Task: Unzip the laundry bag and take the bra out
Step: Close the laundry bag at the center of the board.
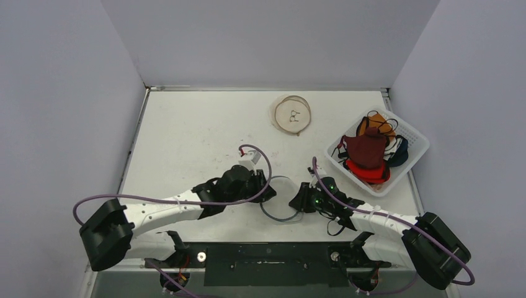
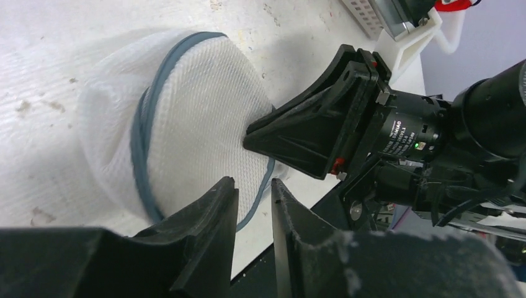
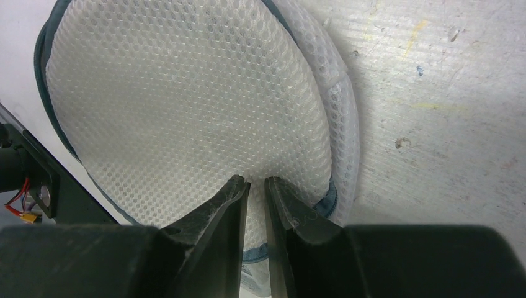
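Note:
A round white mesh laundry bag with a grey-blue zipper band lies near the table's front edge, between my two grippers. In the left wrist view the laundry bag bulges up, and my left gripper stands just off its near rim, slightly open with nothing between the fingers. My right gripper is slightly open at the laundry bag's mesh, its tips pressed into the fabric. My left gripper and right gripper nearly face each other. The bra is hidden.
A white slatted basket at the right holds red, dark and orange garments. A round beige item lies at the back centre. The table's front edge runs right beside the bag, and grey walls close in on three sides.

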Controlling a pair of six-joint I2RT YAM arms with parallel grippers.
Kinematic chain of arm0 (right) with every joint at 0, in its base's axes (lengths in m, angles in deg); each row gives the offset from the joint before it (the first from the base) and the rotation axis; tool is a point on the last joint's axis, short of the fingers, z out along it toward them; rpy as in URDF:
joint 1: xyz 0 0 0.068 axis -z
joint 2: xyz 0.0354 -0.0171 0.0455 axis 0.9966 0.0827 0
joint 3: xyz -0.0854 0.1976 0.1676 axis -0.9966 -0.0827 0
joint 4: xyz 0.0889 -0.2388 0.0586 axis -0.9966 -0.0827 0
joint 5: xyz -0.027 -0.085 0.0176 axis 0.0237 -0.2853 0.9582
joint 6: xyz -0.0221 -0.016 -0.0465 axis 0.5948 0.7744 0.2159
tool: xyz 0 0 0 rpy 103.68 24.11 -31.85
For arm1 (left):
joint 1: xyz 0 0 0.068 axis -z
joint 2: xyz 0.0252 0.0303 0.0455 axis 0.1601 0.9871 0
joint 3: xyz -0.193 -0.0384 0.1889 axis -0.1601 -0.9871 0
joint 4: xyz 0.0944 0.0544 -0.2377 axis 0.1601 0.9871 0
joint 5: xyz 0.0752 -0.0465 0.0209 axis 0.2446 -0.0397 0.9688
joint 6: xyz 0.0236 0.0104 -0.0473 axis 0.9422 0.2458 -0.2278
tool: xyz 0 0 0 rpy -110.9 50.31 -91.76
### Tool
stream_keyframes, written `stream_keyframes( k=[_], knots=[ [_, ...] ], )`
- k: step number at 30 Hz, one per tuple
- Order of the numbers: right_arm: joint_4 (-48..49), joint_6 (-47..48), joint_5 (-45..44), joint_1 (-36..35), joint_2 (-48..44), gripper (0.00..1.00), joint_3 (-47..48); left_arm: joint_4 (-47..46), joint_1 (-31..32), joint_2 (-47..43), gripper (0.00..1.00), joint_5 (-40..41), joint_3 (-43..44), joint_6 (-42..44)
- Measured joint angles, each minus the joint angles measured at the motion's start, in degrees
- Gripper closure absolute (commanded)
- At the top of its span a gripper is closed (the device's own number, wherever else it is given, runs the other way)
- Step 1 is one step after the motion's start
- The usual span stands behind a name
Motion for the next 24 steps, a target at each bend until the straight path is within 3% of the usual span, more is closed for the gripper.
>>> stream_keyframes(
  k=[6, 16, 24],
  knots=[
    [0.2, 0.2, -0.5, -0.4, 0.7, 0.78, 0.3, -2.6, -0.2, 9.7, 0.88, 1.5, 3.0, 1.9],
    [1.5, 0.7, -0.6, -0.7, 1.1, 0.74, 0.3, -11.0, -5.4, 19.6, 0.89, 0.8, -1.1, 1.6],
    [1.8, 0.4, -2.3, -1.1, -0.2, 0.62, 0.3, -19.8, -6.0, 23.4, 0.89, 0.2, -3.3, 0.5]
  ],
)
